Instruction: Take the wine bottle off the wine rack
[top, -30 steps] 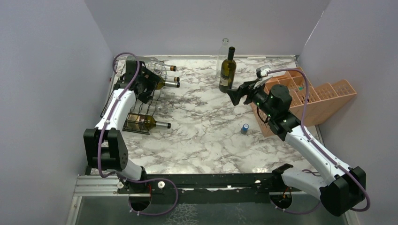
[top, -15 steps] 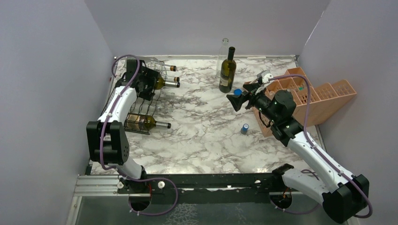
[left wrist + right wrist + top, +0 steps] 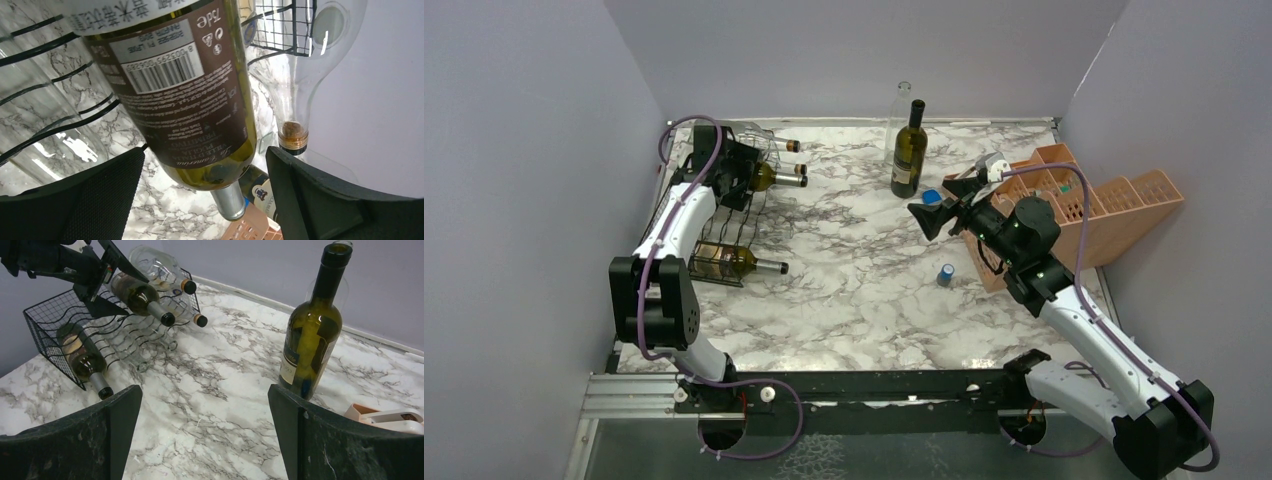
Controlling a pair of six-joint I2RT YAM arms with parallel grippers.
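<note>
**Bracketing before the grasp**

At far left the wine rack [image 3: 724,215] holds bottles lying across its tiers. The left gripper [image 3: 746,172] straddles an upper wine bottle [image 3: 190,100], fingers spread, seemingly to close on it. Only the left wrist view shows the gaps beside the glass. The right gripper [image 3: 936,203] hangs agape, empty.

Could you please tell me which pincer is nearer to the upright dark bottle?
Right. The right pincer is open close by the bottle, on its near side, not touching. The left pincer is far off at the rack, open around a lying bottle.
</note>
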